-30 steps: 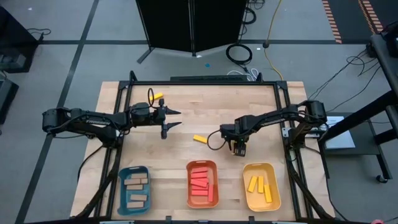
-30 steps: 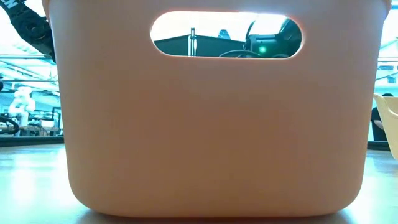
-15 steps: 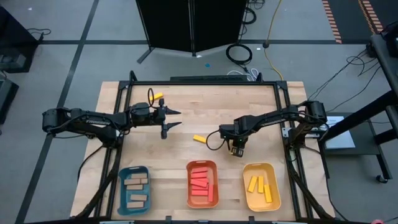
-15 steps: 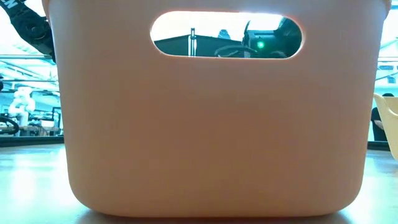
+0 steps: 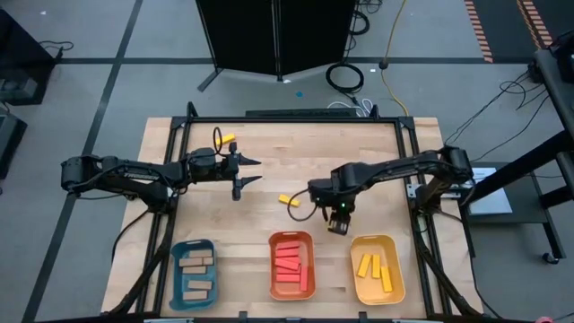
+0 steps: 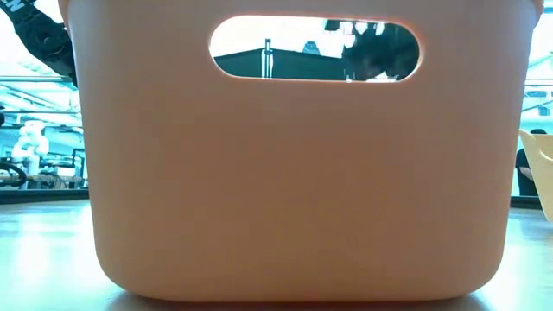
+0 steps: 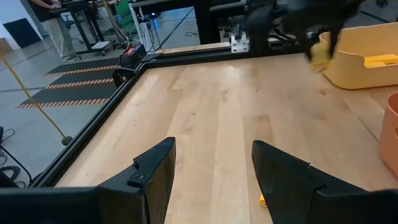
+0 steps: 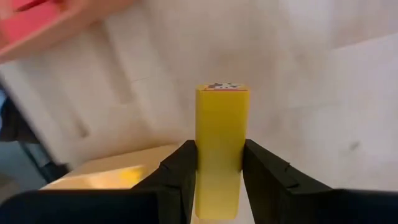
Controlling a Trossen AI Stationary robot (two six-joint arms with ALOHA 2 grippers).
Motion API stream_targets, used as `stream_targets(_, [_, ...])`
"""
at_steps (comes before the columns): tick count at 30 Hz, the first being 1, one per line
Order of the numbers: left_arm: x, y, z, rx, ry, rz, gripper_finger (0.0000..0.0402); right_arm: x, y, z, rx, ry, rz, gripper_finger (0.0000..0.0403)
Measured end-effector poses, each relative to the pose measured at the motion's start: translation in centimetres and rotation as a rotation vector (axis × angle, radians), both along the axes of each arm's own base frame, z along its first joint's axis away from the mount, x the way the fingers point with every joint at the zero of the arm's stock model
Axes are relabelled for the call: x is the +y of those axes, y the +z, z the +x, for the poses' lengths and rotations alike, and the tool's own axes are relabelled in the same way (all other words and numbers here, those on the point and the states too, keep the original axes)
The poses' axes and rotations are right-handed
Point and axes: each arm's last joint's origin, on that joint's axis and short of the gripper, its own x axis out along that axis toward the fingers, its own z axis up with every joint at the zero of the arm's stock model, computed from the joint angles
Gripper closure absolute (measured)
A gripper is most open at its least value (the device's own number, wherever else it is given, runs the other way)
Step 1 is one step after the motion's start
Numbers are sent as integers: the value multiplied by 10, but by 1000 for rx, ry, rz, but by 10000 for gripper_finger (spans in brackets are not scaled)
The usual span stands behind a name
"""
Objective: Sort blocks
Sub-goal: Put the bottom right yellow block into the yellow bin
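A robotics lab — black-framed table, floor cables, hazard-striped mats.

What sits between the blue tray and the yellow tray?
The orange tray holding red blocks, seen in the high view between blue tray and yellow tray.

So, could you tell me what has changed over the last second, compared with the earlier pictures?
The right gripper shifted slightly towards the left arm's side and the tray row. It is now shut on a yellow block, as the right wrist view shows. The left gripper stayed open at the far side. The loose yellow block mid-table and the blue tray, orange tray and yellow tray did not move.
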Motion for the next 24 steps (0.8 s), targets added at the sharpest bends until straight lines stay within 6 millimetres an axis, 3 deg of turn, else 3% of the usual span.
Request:
stream_targets(6, [0, 0, 0, 0, 0, 0, 191, 39, 14, -4, 18, 5, 52, 306])
stream_targets(18, [0, 1, 0, -11, 0, 2, 191, 118, 23, -36, 101, -64, 67, 305])
stream_targets(24, [-1, 2, 0, -18, -1, -5, 191, 148, 23, -54, 105, 52, 62, 305])
